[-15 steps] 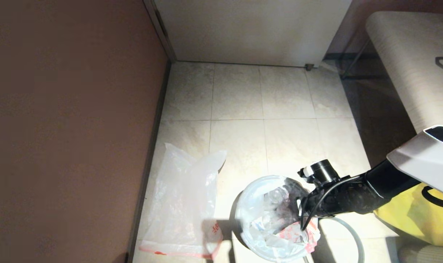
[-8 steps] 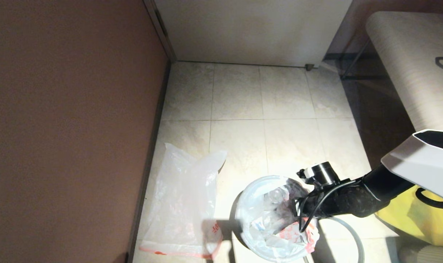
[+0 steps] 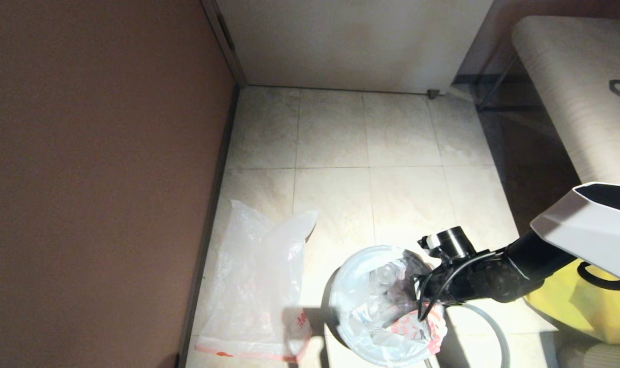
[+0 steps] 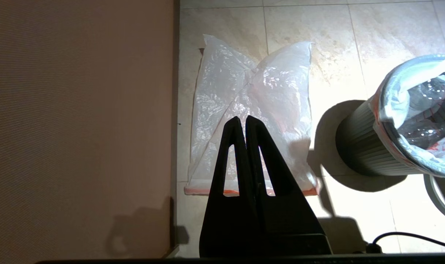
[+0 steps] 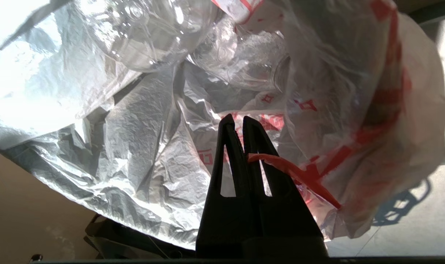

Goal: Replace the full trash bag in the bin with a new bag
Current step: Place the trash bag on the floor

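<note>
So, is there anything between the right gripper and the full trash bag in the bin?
Nothing visible. The right gripper is already at the full trash bag in the bin, jaws closed on the bag's red drawstring. The left gripper hangs idle, shut, over the new bag.

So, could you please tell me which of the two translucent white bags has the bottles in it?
The full trash bag sitting in the bin, pinched by the right claw. The new bag lies flat and empty by the wall.
</note>
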You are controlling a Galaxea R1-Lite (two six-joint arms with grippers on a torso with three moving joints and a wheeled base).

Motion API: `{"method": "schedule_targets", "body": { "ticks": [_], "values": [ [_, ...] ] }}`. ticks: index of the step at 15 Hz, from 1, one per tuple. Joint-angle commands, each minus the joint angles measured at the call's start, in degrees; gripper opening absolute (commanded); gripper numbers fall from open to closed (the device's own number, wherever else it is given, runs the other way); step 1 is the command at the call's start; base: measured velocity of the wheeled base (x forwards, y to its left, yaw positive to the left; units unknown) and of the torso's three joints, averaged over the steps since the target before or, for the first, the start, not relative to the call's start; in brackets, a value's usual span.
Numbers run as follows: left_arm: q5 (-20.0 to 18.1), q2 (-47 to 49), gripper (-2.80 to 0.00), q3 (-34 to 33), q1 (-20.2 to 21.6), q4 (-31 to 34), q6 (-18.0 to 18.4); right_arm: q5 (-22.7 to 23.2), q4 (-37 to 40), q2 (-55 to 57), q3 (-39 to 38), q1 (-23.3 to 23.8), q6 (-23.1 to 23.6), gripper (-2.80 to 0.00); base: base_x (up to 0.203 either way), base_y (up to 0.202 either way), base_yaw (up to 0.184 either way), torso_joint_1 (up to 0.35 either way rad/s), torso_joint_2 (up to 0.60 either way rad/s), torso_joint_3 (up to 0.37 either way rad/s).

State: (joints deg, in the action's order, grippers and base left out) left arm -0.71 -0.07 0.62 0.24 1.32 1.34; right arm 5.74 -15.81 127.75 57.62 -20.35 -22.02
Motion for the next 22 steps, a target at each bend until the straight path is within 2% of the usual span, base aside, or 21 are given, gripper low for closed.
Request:
{"method": "schedule_targets", "body": {
  "ticks": [1, 3, 5, 8, 10, 13, 15, 17, 20, 22],
  "values": [
    [0.0, -0.1, -2.8, 0.0, 0.0, 0.0, 0.0, 0.1, -0.1, 0.7, 0.3, 0.0, -0.1, -2.8, 0.0, 0.0, 0.0, 0.0, 0.0, 0.0],
    [-0.2, -0.1, -2.8, 0.1, 0.0, 0.5, 0.5, 0.0, -0.1, 1.6, 0.5, 0.5, -0.1, -2.8, 0.0, 0.0, 0.0, 0.0, 0.0, 0.0],
    [-0.7, -0.1, -2.8, 0.2, 0.0, -0.1, 4.9, 0.0, -0.1, 2.1, 0.7, 0.9, -0.1, -2.8, 0.0, 0.0, 0.0, 0.0, 0.0, 0.0],
    [-3.5, 5.3, -2.8, 9.5, -0.1, 0.1, 4.6, 0.0, 0.0, 2.1, 1.2, 0.9, 0.1, -2.8, 0.0, 0.0, 0.0, 0.0, 0.0, 0.0],
    [-9.8, 15.4, -2.8, 15.1, -0.1, 0.2, 4.8, 0.0, -0.1, 2.1, 1.3, 0.8, 0.1, -2.8, 0.0, 0.0, 0.0, 0.0, 0.0, 0.0],
    [-21.9, 34.0, -2.8, 20.1, -0.9, 0.5, 8.8, 0.0, 0.3, 1.8, 1.2, 0.8, 0.1, -2.8, 0.0, 0.0, 0.0, 0.0, 0.0, 0.0],
    [-25.7, 48.0, -2.8, 21.6, -5.3, 0.5, 13.3, 0.1, 0.4, 1.0, 1.0, 0.8, -0.1, -2.8, 0.0, 0.0, 0.0, 0.0, 0.0, 0.0],
    [-26.6, 62.5, -2.8, 23.6, -12.0, -0.2, 15.4, 0.1, 0.4, 1.0, 1.2, 0.7, -0.1, -2.8, 0.0, 0.0, 0.0, 0.0, 0.0, 0.0],
    [-26.1, 80.1, -2.8, 26.0, -20.8, -6.3, 16.2, 0.0, 0.4, 0.7, 0.9, 0.6, 0.0, -2.8, 0.0, 0.0, 0.0, 0.0, 0.0, 0.0],
    [-23.4, 90.9, -2.8, 27.6, -25.8, -11.8, 14.6, 0.0, 0.4, 1.4, 0.7, 0.7, -0.1, -2.8, 0.0, 0.0, 0.0, 0.0, 0.0, 0.0]
  ]
}}
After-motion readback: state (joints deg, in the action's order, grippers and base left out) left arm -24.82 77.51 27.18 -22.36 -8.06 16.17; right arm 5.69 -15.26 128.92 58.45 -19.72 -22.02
